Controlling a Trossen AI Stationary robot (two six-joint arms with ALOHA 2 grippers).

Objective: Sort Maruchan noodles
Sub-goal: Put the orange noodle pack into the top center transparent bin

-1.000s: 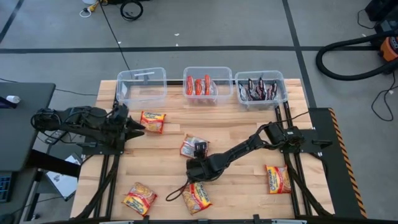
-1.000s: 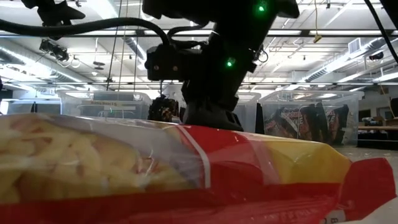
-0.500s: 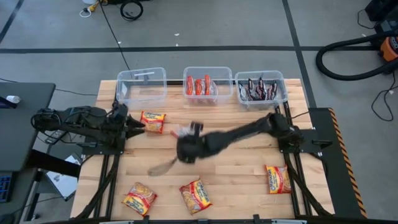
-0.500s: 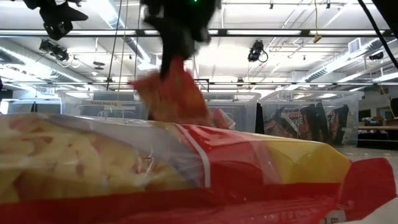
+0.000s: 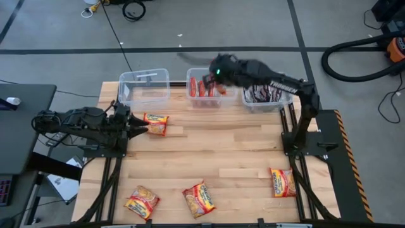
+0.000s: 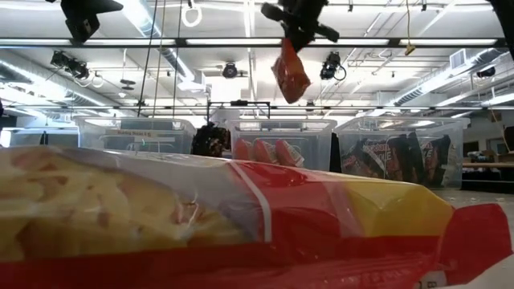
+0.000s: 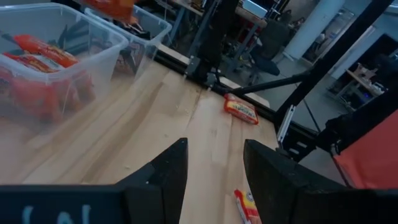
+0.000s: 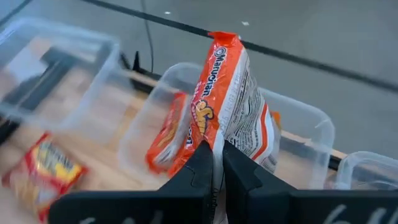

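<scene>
Once mid-table, packet [image 5: 211,83] now over middle bin [image 5: 223,102]

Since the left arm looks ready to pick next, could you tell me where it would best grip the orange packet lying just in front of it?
Probably from straight above, pinching the orange packet across its narrower width. It lies flat on the table, beside the left gripper, whose fingers are open.

My right gripper [image 8: 213,163] pinches a crinkly, glossy plastic packet [image 8: 230,99] — over a clear smooth plastic bin [image 8: 311,134] — table [image 5: 240,149] is pale matt wood.
</scene>
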